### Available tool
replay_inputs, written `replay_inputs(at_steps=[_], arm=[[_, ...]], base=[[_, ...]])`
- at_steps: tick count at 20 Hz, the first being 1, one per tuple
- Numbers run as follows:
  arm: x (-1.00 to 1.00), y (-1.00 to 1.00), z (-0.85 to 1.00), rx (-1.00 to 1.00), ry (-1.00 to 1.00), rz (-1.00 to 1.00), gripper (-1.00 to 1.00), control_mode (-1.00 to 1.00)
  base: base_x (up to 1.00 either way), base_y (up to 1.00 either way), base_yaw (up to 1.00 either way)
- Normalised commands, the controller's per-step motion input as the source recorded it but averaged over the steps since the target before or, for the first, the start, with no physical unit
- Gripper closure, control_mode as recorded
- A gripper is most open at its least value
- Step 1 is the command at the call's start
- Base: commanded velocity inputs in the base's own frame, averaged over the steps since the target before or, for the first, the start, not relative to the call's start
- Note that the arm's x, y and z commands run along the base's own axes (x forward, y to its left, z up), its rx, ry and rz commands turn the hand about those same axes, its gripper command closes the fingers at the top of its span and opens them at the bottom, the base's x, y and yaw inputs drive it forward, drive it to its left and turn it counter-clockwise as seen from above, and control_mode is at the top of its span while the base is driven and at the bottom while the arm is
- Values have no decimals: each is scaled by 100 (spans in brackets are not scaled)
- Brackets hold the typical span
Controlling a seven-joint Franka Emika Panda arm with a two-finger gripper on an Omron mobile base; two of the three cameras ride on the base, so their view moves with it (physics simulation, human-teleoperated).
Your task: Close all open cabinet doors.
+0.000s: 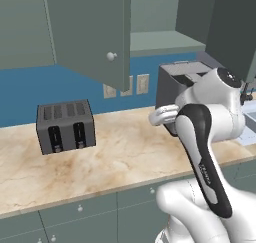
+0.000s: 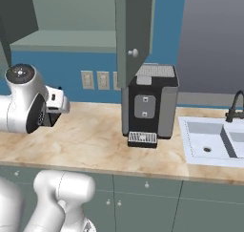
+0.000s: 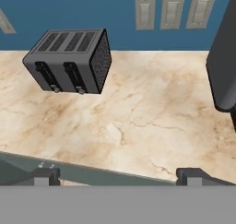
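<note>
Hand view has the gripper (image 3: 118, 174) spread wide over the marble counter (image 3: 138, 117), toaster (image 3: 69, 61) at 11 o'clock, while the left base view shows one open cabinet door (image 1: 92, 32) swung out at 12 o'clock above the counter, another door (image 1: 235, 27) at 2 o'clock.

I record the cabinet doors (image 1: 87, 29) as muted grey-green, each knob (image 1: 111, 56) pale. The wall (image 1: 25, 92) is saturated blue with cream switch plates (image 3: 173, 10). The counter (image 3: 138, 112) is beige marble with brown veining. The toaster (image 1: 65, 126) is dark grey; the coffee machine (image 2: 151, 104) black and grey; the sink (image 2: 209, 142) white.
</note>
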Motion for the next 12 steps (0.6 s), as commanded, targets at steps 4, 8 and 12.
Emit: replay_inputs(at_steps=[4, 8, 12], arm=[[-38, 0, 23, 0, 0, -8, -100, -100], [-30, 0, 29, 0, 0, -10, -100, -100], [-31, -5, 29, 2, 0, -12, -100, -100]], base=[[0, 0, 0], [0, 0, 0], [0, 0, 0]])
